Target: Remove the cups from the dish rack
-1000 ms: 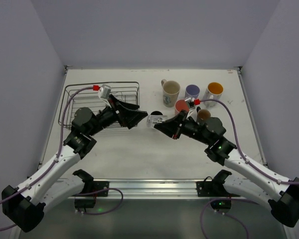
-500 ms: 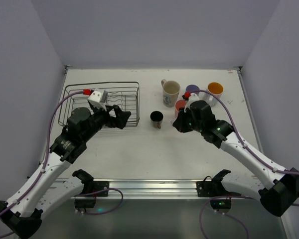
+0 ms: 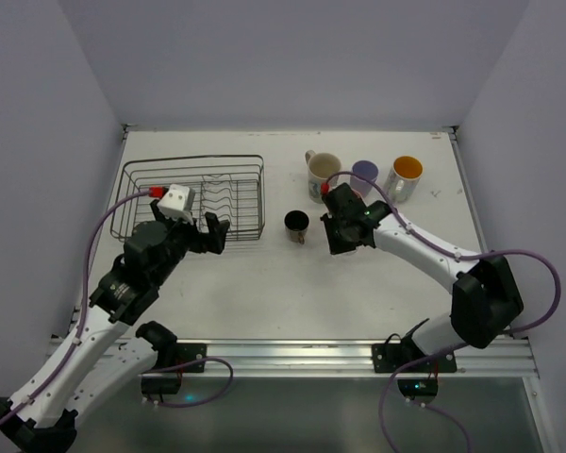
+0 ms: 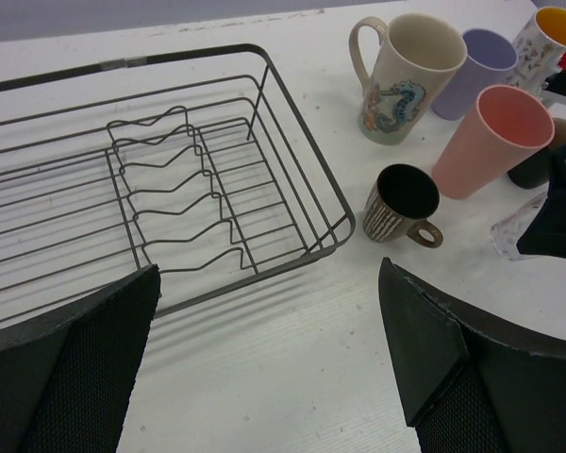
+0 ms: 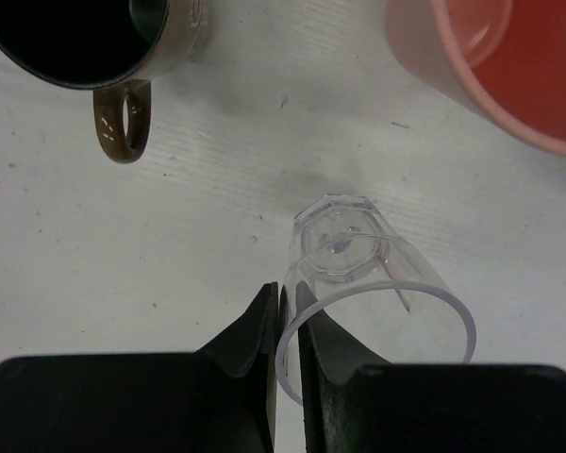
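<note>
The dish rack (image 4: pixel 302 165) looks empty. The left gripper (image 3: pixel 214 231) hangs at its near edge, spread wide and holding nothing. Right of the rack, among the other cups (image 3: pixel 323 176), the right gripper (image 5: pixel 283 307) pinches the glass (image 5: pixel 354 250) by its rim. This is probably the last set-down: stand it upright, then let go.

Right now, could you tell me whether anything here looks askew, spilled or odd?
Nothing spilled or broken. Only the clear glass stands out: the right gripper has its jaws shut on its rim, beside the pink tumbler.
</note>
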You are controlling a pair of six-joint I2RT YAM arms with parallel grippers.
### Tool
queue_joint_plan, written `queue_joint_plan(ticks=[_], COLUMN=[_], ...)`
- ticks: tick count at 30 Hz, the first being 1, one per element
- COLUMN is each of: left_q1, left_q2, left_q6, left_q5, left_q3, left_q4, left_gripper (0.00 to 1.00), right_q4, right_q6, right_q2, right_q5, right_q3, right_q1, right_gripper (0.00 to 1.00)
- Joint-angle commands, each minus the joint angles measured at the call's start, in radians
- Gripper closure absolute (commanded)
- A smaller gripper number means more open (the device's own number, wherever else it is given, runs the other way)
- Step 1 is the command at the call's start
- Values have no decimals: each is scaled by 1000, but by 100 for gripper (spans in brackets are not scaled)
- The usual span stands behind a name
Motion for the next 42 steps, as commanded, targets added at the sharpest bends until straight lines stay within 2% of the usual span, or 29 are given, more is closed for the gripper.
queue_joint_plan(ticks=[1,11,16,18,19,23,28,33,34,37,39,42], left_q1=[3,23,47,54,58,71,84,86,86,86,86,86], left_q2=[-25,-29,-34,-37,-40,-43,-40,-39,-39,-40,-49,-72], left_q6=[33,30,28,27,25,23,23,20,19,4,-15,-30], left_q5=[-28,6,35,38,38,41,37,20,15,26,69,110], left_q3=[-10,-13,-15,-15,-16,-18,-18,-18,-18,1,34,88], left_q4=[23,21,24,24,24,29,29,37,40,51,60,74], left_gripper=[0,0,0,0,0,0,0,0,0,0,0,0], right_q4=[-36,-13,-8,-7,-2,7,15,33,42,94,131,218], right_q6=[-27,-36,-37,-36,-37,-36,-34,-31,-31,-27,-25,-30], right_q2=[55,197,219,220,217,170,53,-100,-166,-290,-428,-649], right_q5=[41,23,44,47,47,35,14,6,6,15,43,90], right_q3=[79,119,118,121,121,125,133,127,121,86,54,-15], right_q1=[12,26,27,30,32,37,37,37,38,37,37,37], right_gripper=[100,100,94,87,77,64,55,39,36,15,1,1])
